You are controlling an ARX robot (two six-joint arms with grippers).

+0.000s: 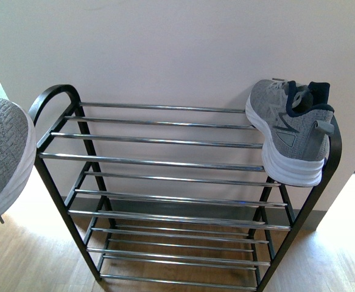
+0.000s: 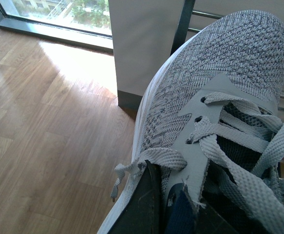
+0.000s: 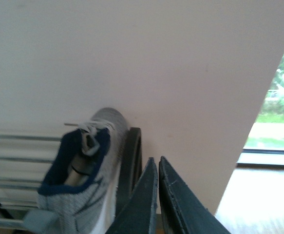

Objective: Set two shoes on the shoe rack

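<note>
Squarely ahead stands 1 rack (image 1: 165,141), black-framed with arched ends and tiers of chrome rods, 4 rods on the top tier, against a pale wall (image 1: 165,48). Of the 2 grey knit shoes, white-soled with navy lining, the racked shoe (image 1: 290,131) stands upright at the top tier's right end, sole down on the rods. The held shoe (image 2: 219,97) hangs just left of the rack, off it, over the wood floor (image 2: 44,122). The left gripper (image 2: 166,202) is clamped on its laced edge. The right gripper (image 3: 157,187), near the racked shoe, has its jaws almost together and empty.
</note>
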